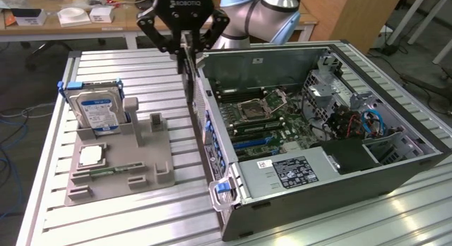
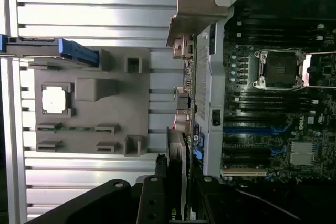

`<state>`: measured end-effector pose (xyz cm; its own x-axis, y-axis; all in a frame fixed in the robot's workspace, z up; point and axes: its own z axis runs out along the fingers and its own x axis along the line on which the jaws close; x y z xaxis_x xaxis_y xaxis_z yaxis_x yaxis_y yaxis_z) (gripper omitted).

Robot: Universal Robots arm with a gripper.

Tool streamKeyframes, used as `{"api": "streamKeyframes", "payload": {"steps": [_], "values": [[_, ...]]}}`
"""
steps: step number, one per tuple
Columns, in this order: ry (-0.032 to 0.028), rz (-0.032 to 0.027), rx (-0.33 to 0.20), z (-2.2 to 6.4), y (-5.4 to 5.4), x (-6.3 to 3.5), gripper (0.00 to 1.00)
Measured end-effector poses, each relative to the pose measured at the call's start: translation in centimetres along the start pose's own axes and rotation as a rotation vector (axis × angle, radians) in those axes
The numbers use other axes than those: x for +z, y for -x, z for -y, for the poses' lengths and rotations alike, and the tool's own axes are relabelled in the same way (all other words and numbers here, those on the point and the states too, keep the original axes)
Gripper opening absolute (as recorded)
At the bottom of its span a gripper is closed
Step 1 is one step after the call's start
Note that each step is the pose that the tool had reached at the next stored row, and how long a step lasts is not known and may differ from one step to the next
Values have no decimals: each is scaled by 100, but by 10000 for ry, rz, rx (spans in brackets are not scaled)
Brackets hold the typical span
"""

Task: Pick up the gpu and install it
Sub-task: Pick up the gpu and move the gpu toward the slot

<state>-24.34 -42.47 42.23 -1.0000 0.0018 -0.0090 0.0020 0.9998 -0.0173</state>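
In the exterior view my gripper (image 1: 185, 46) hangs above the left wall of the open computer case (image 1: 395, 166), shut on the gpu (image 1: 189, 76). The card is seen edge-on as a thin dark strip pointing down along the outside of that wall. In the wrist view the gpu (image 2: 176, 171) runs out from between my black fingers (image 2: 152, 198), beside the case's port wall. A silvery bracket-like plate (image 2: 198, 11) shows at the far end. The motherboard (image 1: 263, 119) with its blue slots (image 2: 252, 129) lies inside the case, apart from the card.
At the exterior view's left, a grey fixture (image 1: 141, 161) holds a silver hard drive (image 1: 99, 111) in blue rails, a square processor (image 1: 92, 156) and a green memory stick (image 1: 107, 172). Everything stands on a ribbed aluminium table (image 1: 113, 214). Drive cages and cables (image 1: 353, 121) fill the case's right side.
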Motion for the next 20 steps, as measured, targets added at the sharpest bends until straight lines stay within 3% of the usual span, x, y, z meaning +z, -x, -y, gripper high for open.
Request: {"api": "streamKeyframes", "payload": {"steps": [20], "values": [[0, 0, 0, -2, 910, 12, 27]]}}
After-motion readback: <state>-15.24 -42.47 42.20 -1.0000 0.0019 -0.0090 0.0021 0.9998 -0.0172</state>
